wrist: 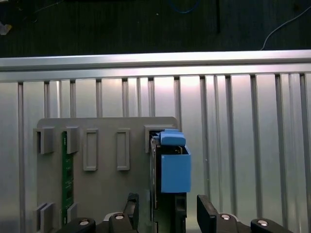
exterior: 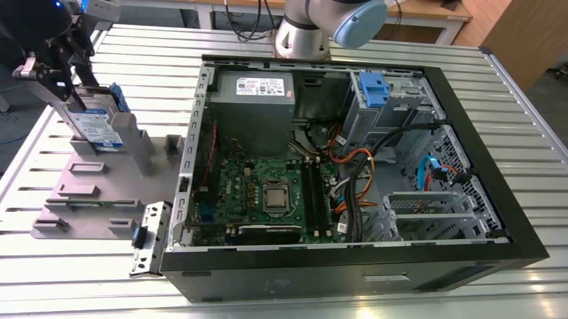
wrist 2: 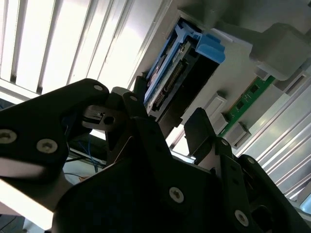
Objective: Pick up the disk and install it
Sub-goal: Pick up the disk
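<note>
The end effector point(wrist: 167, 199) points down over the disk point(wrist: 174, 167), its two black fingers point(wrist: 206, 211) parted, straddling it.

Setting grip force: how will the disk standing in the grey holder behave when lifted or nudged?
The disk looks like a flat metal slab, so it is probably stiff and fairly heavy for its size. Standing on edge in the grey holder, it could tip if nudged sideways. Its smooth faces may slip in the claw.

Exterior high; wrist views near disk point(wrist: 174, 170)
</note>
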You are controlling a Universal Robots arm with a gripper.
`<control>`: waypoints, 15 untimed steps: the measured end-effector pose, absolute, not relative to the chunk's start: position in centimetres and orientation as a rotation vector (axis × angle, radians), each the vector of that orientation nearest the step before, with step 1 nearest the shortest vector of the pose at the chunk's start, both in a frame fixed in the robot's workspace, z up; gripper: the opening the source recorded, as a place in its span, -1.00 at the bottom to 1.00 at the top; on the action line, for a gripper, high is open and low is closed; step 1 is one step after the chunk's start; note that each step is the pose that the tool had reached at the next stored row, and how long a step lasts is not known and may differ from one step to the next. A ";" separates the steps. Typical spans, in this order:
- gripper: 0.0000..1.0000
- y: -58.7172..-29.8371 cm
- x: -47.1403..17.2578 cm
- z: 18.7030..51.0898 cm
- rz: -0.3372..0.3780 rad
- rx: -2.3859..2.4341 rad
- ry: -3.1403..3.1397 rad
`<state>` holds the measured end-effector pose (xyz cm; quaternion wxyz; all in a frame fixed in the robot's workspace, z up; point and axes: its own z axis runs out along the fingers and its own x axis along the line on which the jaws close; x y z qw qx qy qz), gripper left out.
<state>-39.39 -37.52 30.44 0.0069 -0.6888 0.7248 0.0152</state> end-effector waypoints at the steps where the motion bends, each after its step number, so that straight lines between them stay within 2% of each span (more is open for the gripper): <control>1: 0.18 -37.5 -39.4 30.4 0.047 -2.155 2.267; 8: 0.18 -37.5 -39.4 30.4 0.047 -2.155 2.267; 10: 0.15 -37.5 -39.4 30.4 0.047 -2.155 2.267; 11: 0.01 -37.5 -39.4 30.4 0.047 -2.155 2.267; 15: 0.01 -37.5 -39.4 30.4 0.047 -2.155 2.267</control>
